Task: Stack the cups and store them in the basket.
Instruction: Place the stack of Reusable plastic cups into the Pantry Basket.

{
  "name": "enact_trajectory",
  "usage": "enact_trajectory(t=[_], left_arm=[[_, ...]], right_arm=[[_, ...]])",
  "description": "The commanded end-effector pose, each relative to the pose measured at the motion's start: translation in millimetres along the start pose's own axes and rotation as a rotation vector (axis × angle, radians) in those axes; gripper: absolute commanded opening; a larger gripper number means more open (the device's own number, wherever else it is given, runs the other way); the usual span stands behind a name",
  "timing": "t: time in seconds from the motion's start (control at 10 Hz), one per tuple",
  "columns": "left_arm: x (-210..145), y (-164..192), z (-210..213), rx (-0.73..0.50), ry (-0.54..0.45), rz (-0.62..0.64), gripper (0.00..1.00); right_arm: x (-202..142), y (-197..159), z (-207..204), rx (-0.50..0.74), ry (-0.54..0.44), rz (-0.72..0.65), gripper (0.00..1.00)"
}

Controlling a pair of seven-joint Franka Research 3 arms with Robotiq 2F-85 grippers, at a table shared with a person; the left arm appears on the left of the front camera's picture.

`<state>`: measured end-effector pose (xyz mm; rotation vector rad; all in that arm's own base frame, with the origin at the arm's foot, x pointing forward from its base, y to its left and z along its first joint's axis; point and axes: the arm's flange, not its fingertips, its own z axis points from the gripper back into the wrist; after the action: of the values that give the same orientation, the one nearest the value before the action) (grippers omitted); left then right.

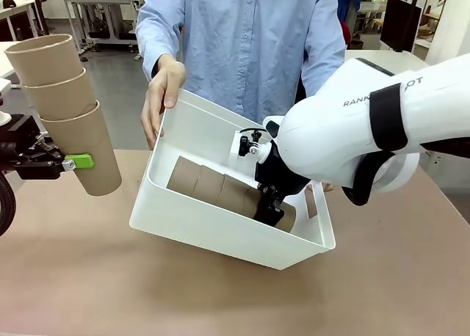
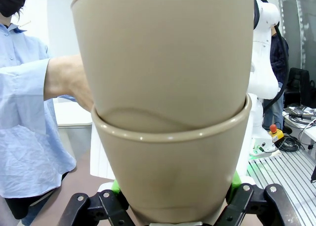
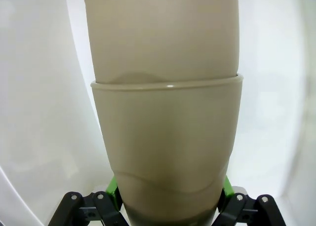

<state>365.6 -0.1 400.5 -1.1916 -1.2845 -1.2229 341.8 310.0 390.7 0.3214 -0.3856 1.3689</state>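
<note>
In the left wrist view, the left end effector (image 2: pixel 176 186) is seen closed partway, its green pads (image 2: pixel 116 186) pressed against both sides of the lowest cup of a stack of three cups (image 1: pixel 70 105). The grip sits low on that cup, near its base. Above the pads the stack rises rim-up and leans slightly away from the basket (image 1: pixel 220 233), which is held to the far side of this end effector, well apart from it. The base of the stack hangs clear of the desk (image 1: pixel 88 277). The right end effector (image 1: pixel 268 204) is reached down inside the basket and is likewise closed partway, with its pads clamped on the base end of a second stack of cups (image 1: pixel 213 185). That stack is laid on its side against the basket's inner floor and extends away from the end effector toward the basket's opposite end. In the right wrist view, two nested cups are seen ahead of the fingers, with white basket wall all around them. The basket is tipped up so that its opening faces the robot, with its near lower edge above the desk. Beyond both end effectors, the basket's raised far corner is gripped by a person's hand (image 1: pixel 163 94), coming from a light blue sleeve (image 1: pixel 158 28).
</note>
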Motion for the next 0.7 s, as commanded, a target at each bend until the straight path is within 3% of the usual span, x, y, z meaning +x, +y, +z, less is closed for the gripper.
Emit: enact_trajectory(t=[0.0,0.2,0.6], left_arm=[[4.7,-2.4,1.7,-0.006,-0.006,-0.009,0.85],[4.7,-2.4,1.7,-0.006,-0.006,-0.009,0.85],[4.7,-2.4,1.7,-0.006,-0.006,-0.009,0.85]], right_arm=[[2.0,-3.9,-0.6,-0.012,-0.049,0.007,1.00],[-4.4,3.0,19.0,-0.013,-0.087,0.013,1.00],[-25.6,21.4,143.4,-0.065,-0.224,-0.028,1.00]])
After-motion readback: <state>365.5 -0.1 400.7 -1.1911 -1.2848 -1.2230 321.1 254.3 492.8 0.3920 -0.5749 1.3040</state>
